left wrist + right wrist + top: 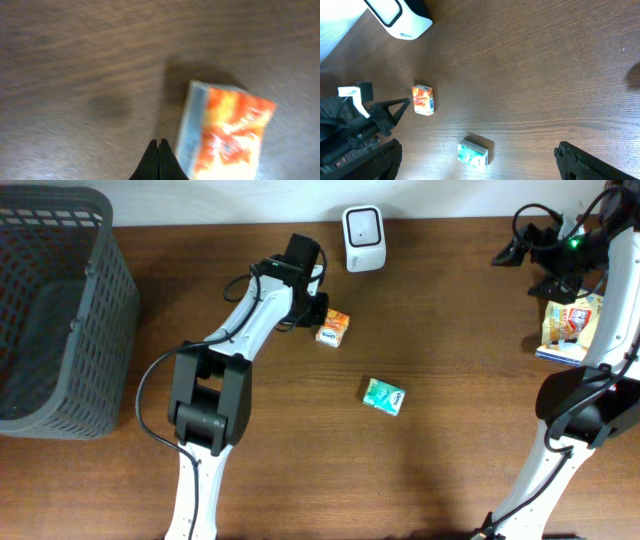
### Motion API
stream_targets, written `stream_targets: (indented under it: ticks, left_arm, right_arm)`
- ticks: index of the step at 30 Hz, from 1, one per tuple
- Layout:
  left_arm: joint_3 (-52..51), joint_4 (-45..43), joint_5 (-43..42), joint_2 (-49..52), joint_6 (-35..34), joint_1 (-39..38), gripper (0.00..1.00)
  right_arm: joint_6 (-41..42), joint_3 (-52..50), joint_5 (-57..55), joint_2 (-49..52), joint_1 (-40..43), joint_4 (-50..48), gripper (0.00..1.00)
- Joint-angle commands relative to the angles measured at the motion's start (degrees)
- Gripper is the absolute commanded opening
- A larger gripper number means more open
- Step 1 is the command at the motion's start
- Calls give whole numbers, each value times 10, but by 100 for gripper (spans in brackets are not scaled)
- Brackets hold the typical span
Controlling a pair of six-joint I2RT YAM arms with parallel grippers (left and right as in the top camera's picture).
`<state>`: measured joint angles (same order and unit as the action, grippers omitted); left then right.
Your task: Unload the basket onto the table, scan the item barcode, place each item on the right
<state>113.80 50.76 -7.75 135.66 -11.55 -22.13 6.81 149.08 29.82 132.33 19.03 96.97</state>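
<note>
Nearest the arm bases, on the worktop [450, 470]: green box [383, 396], lying flat, untouched. Beyond it, orange box [225, 132], the likely item to scan, also flat on the wood.

Judged light and stiff: a small printed carton with a glossy wrap catching the light, so probably a little slippery and easily dented by a hard squeeze. Best taken across the two long narrow sides, spanning the short width and leaving the broad faces free to present to a reader. Barcode itself not visible here.

Left tool [159, 159] fully shut, fingertips pressed together, holding nothing. Tips just beside the carton's pale long edge; touching or just clear, impossible to tell. No grip on the box, so by the look of it due for reopening before any pickup.

Farther back, white scanner [362, 238] at the worktop's rear edge, near the orange box and facing the arms.

At the far right, right tool [525, 268] spread wide and empty, well apart from both boxes, near a stack of packets [570, 325].
</note>
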Motion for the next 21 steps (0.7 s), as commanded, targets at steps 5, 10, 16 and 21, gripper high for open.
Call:
stream_targets:
  ticks: [5, 10, 16, 21]
  left_arm:
    - [5, 31, -34, 4, 4, -51, 0]
    - [5, 53, -34, 4, -9, -64, 0]
    - [22, 58, -28, -20, -8, -48, 0]
    - [24, 45, -28, -39, -8, -50, 0]
  right_arm:
    - [-8, 7, -6, -6, -3, 2, 98]
    - [-8, 7, -5, -6, -3, 1, 98]
    - [-8, 7, -5, -6, -3, 2, 98]
    - [-8, 7, -5, -6, -3, 1, 98]
